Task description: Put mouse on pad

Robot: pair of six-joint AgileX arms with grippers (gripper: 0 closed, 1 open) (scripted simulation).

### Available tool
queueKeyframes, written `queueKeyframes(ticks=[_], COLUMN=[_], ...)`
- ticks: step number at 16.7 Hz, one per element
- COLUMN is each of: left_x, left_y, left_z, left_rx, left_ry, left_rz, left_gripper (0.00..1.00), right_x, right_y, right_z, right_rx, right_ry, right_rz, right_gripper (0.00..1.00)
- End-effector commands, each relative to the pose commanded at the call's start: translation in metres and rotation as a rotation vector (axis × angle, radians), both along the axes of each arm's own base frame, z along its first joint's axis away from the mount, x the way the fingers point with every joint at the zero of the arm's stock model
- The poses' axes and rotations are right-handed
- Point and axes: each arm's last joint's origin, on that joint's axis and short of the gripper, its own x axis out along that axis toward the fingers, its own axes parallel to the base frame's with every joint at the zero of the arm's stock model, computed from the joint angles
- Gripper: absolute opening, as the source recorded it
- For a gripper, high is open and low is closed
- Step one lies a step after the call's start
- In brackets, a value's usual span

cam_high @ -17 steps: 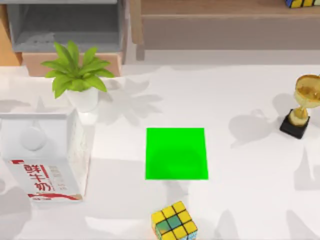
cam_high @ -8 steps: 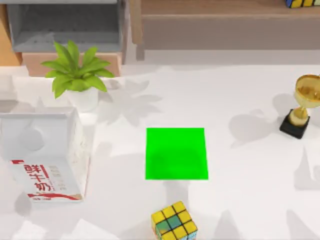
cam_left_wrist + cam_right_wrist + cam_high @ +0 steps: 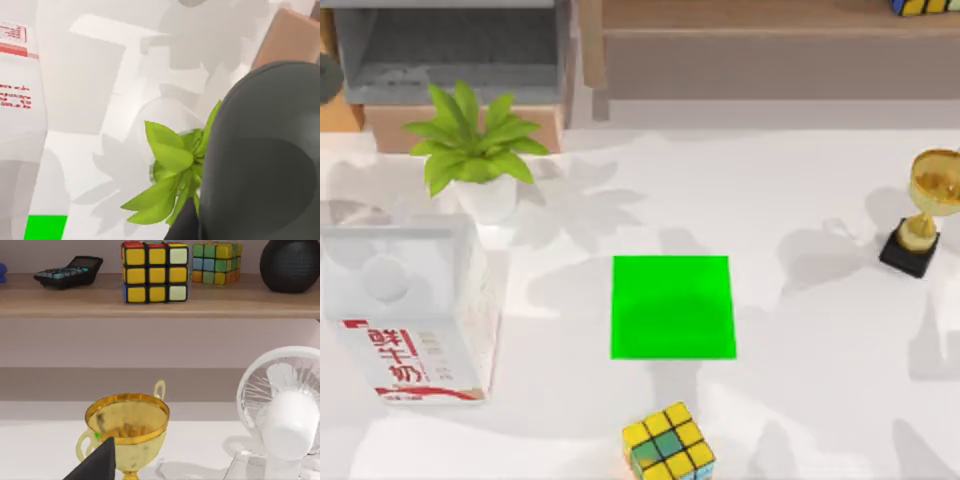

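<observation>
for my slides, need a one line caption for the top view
Green pad between milk carton and trophy, puzzle cube nearest, potted plant behind.

Office desk: calculator, shelf

Bright colours scattered on a white table!

The pad is plain bright green, no marking. Beside it sits a puzzle cube in yellow, green and orange squares with black edges. There's a white milk carton with red print, a leafy green plant in a white pot, and a gold trophy on a black base. On the brown shelf: a yellow-faced cube, a black calculator. On the table: a white fan.
</observation>
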Motion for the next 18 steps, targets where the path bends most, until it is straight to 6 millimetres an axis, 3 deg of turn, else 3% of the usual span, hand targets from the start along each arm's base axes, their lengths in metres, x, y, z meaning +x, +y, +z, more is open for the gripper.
queueKeyframes(ticks=[3, 7, 13, 18], left_x=[0.016, 0.033, 0.034, 0.020], left_y=[-0.045, -0.113, -0.213, -0.272], left_z=[0.002, -0.018, -0.076, -0.129], left_rx=[-0.119, -0.236, -0.265, -0.209], left_ry=[0.025, 0.125, 0.285, 0.341], left_rz=[0.199, 0.467, 0.847, 1.108], left_gripper=[0.00, 0.00, 0.00, 0.00], right_x=[0.000, 0.000, 0.000, 0.000], right_y=[0.000, 0.000, 0.000, 0.000], right_z=[0.000, 0.000, 0.000, 0.000], right_rx=[0.000, 0.000, 0.000, 0.000], right_ry=[0.000, 0.000, 0.000, 0.000], right_rz=[0.000, 0.000, 0.000, 0.000], right_gripper=[1.00, 1.00, 1.00, 1.00])
